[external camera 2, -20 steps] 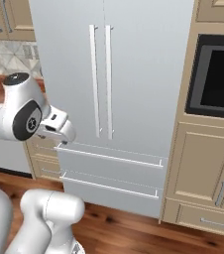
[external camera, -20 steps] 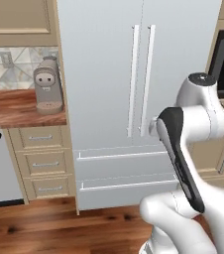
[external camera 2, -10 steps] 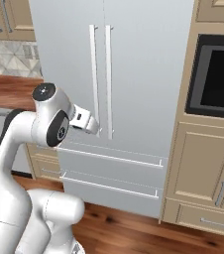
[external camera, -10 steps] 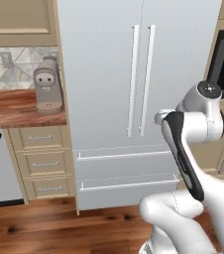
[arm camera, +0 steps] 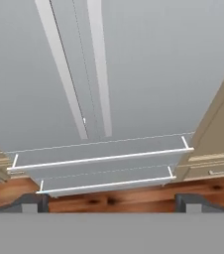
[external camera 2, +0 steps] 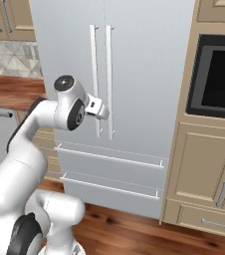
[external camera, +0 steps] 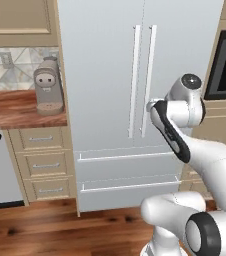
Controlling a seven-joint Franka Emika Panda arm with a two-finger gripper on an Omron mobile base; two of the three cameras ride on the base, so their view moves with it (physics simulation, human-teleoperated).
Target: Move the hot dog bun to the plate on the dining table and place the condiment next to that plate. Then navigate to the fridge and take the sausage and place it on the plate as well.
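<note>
**Arm facing the closed fridge**

The fridge (external camera: 135, 75) is filling the centre of both base views, its two tall doors shut and meeting at a middle seam. Two long vertical handles (external camera 2: 100, 82) are running down either side of that seam, and two drawers (external camera: 130, 172) with horizontal bars are sitting closed beneath the doors. No sausage is showing anywhere; the fridge's inside is hidden behind the doors.

The hand (external camera 2: 98, 108) is hanging in front of the lower part of the handles, in the middle left of the right base view; whether it is touching them cannot be told. In the hand view its two dark fingertips (arm camera: 30, 202) are standing wide apart at the bottom corners with nothing between them, so the hand is released and carrying nothing.

At the left of the left base view, a wooden bench (external camera: 20, 107) is carrying a grey coffee machine (external camera: 47, 85) just beside the fridge wall. At the right edge of the right base view, a dark built-in oven (external camera 2: 218, 79) is sitting in beige cabinets (external camera 2: 204, 159). A wooden floor (external camera: 60, 227) is stretching across the bottom.
</note>
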